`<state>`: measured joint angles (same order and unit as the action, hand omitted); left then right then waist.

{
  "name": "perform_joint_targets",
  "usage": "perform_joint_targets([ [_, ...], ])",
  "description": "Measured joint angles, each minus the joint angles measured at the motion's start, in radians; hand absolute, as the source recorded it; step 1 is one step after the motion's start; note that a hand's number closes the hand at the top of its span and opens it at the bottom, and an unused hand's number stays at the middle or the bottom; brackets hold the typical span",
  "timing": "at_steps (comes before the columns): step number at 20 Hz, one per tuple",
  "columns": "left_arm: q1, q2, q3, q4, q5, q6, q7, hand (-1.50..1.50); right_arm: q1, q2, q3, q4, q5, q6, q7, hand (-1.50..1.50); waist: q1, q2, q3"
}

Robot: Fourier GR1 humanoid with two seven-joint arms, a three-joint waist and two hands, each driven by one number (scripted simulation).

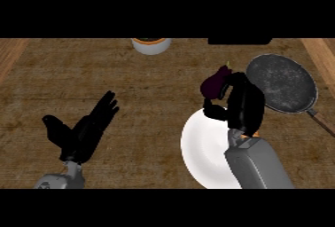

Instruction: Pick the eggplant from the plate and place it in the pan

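So from my end, the eggplant (215,83) is up off the plate (200,150) right now, held in my right hand (241,105), whose fingers and thumb are curled round its lower part. It sits just past the plate's far rim and right beside the left edge of the pan (282,82). I can't tell if it's touching the pan rim or just close to it. The little green stem end points away from me.

Room-wise: the pan is at the right side, dark and round, its handle (322,122) running off toward the right edge of the view, so there's not much margin on that side. The white plate is near me on the right, partly hidden under my right forearm (258,164). The whole middle and left of the brown surface (131,80) is open, apart from a white cup-like container (151,45) at the far edge, top centre. Lighter wood strips run along the left and right borders of the surface, and there's a dark block (239,41) at the far edge right of that container.

My left hand (82,128) is just resting at lower left, fingers straight and spread, pointing away from me, thumb out to the side, holding nothing. My right forearm comes in from the bottom edge and angles up over the plate.
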<state>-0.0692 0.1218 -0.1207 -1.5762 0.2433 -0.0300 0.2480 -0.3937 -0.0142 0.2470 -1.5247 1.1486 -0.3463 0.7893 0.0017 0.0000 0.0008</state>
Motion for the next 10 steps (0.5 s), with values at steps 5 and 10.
perform_joint_targets([
  [5,-0.008,-0.012,0.003,0.016,-0.009,-0.009,-0.009,0.00,-0.013,-0.071,-0.102,0.100,-0.046,-0.048,-0.102,1.50,0.002,0.001,0.000],
  [10,-0.006,-0.029,-0.010,0.026,-0.021,-0.013,-0.012,0.00,-0.087,-0.138,-0.200,0.307,-0.058,-0.145,-0.212,1.50,0.008,0.004,0.000],
])
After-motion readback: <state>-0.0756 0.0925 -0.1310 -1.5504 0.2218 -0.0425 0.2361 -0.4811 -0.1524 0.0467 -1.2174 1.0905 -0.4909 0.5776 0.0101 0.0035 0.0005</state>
